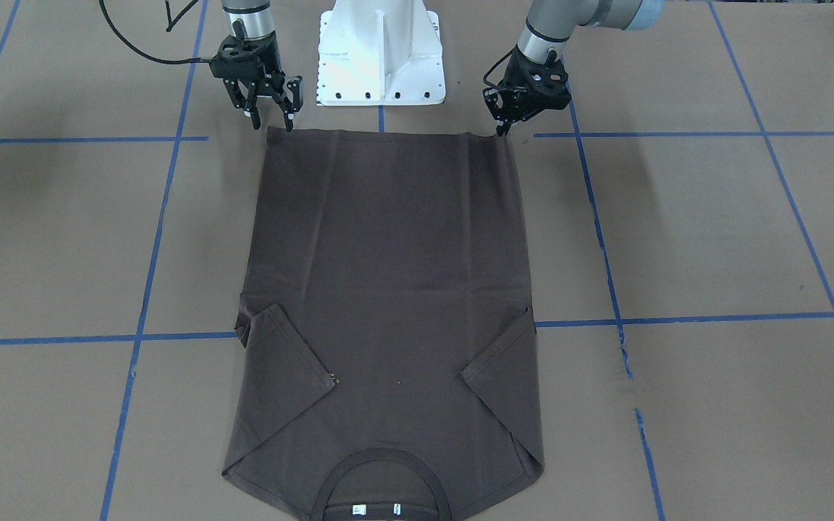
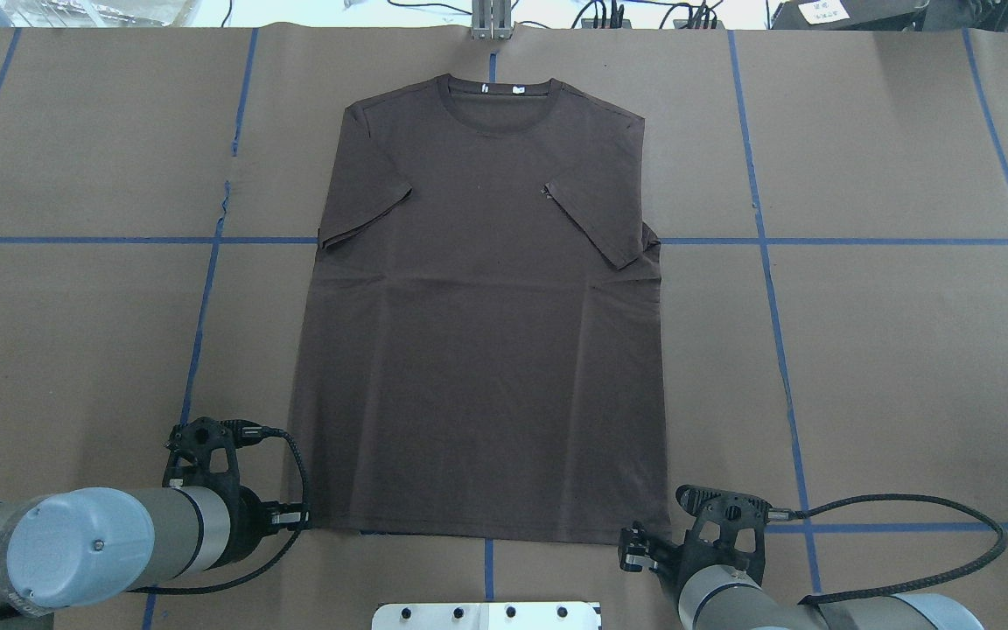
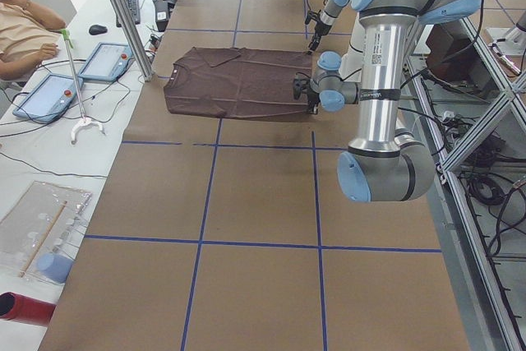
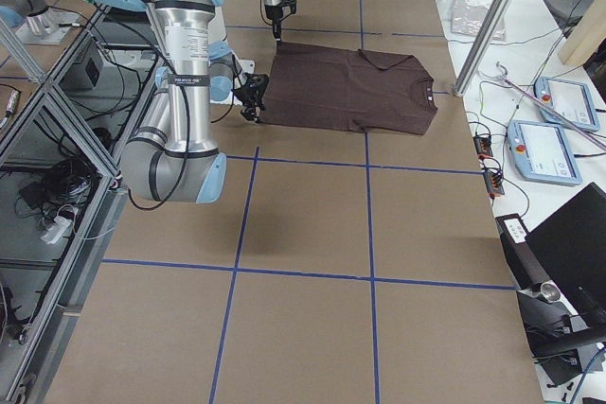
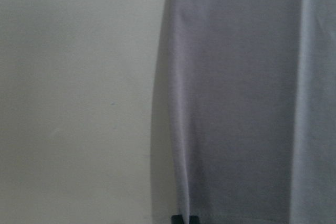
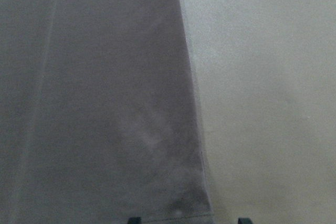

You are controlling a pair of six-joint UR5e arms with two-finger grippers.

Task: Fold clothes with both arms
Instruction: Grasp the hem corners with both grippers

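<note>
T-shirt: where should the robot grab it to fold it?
Probably by the two bottom hem corners, coming down from the robot's side. The T-shirt lies flat with sleeves folded in and the collar far away, so the hem is the near free edge; the left gripper and right gripper each sit by a corner.

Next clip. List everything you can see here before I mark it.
T-shirt: one, dark brown, flat mid-table, sleeves folded in, collar away from the robot.
Table: one, brown cover.
Tape lines: several, blue, gridding the table.
Pedestal: one, white, between the arms.
Tablets: two, grey-blue, on the side bench.
Person: one, partly seen, at the bench.
Arms: two, silver-grey with blue caps.
Left tool: black, closed at one hem corner.
Right tool: black, open at the other hem corner.
</note>
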